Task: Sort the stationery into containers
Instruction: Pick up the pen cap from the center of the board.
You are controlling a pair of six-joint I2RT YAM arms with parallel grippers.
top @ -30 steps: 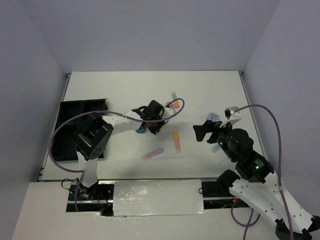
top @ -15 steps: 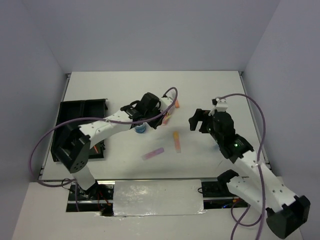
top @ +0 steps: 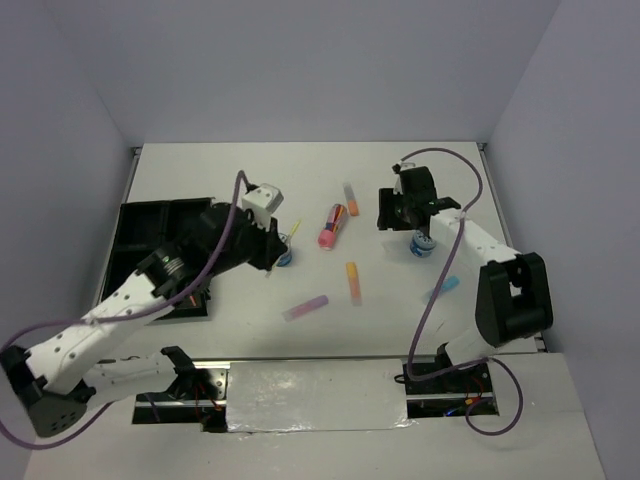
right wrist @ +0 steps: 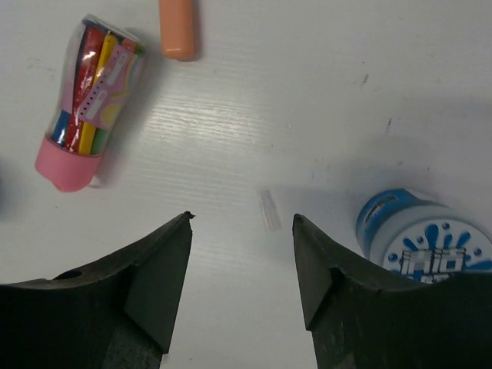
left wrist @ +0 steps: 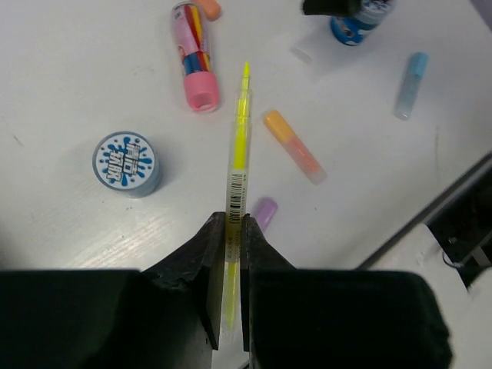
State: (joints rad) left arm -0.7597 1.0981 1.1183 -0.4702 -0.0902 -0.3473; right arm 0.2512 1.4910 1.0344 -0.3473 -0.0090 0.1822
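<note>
My left gripper [left wrist: 228,224] is shut on a thin yellow pen [left wrist: 239,146] and holds it above the table; from above the gripper [top: 275,243] is next to a blue-white roll [top: 284,257]. That roll [left wrist: 125,162], a pink-capped tube of coloured pens, an orange stick [left wrist: 292,144], a lilac stick [left wrist: 264,211] and a light-blue stick [left wrist: 410,74] lie below it. My right gripper [right wrist: 242,219] is open and empty over bare table, between the tube of pens and the second roll [right wrist: 419,238]. The black organiser tray [top: 150,225] is at the left.
A short orange piece [right wrist: 177,27] lies beyond the tube of pens, and a small clear cap [right wrist: 269,209] lies between my right fingers. A clear stick [top: 348,191] lies far centre. The side walls stand close to the table's left and right edges.
My left arm has drawn back to the left with the yellow pen, uncovering the tube of pens. My right arm has swung to the far side, next to the right roll.
</note>
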